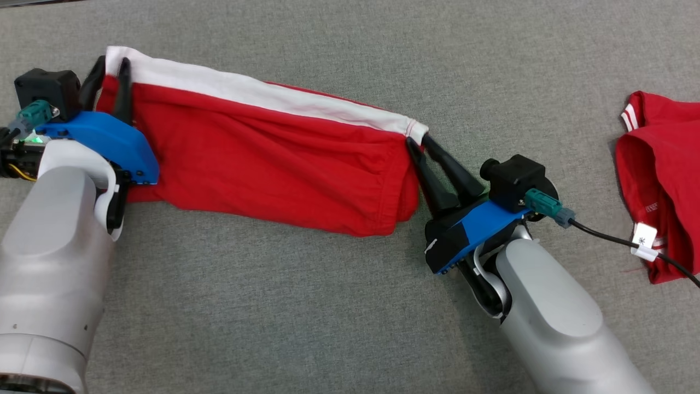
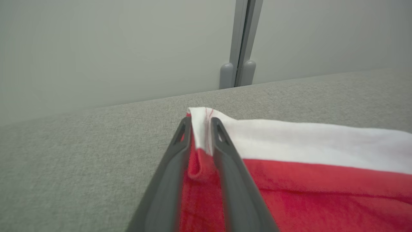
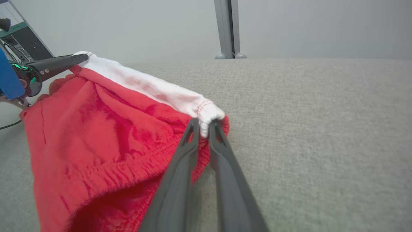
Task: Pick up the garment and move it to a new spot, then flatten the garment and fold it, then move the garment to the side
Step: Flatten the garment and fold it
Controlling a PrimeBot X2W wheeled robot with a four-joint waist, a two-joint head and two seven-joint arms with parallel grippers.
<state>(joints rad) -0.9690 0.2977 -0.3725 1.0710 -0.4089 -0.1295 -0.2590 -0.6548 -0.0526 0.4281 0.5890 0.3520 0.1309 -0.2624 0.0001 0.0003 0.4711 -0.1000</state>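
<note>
The left jaws stood a little apart around the far left corner of the red cotton garment with the white band along its far edge [image 1: 262, 164], and the cloth sat loosely between them. The right jaws were much narrower and had the far right corner of that white band pinched at their tips. The garment lay on the grey felt-covered tabletop [image 1: 350, 306], left of the middle, drawn out in a long strip between the two arms. Its near edge sagged in a soft curve and its right end was doubled over in a thick fold.

It looked light and thoroughly limp to me, the sort of knit that goes wherever it is pulled and keeps no shape of its own. Nothing about it seemed fragile or slippery, though the felt probably dragged at it a bit. I judged the stitched corners of the white band the best places to take hold, being thicker and less likely to slide out than a single red layer. A pinch in the middle would only bunch it.

A second red garment with white stripes [image 1: 656, 180] lay well apart at the right edge, with a black cable carrying a white tag [image 1: 644, 241] crossing it.
</note>
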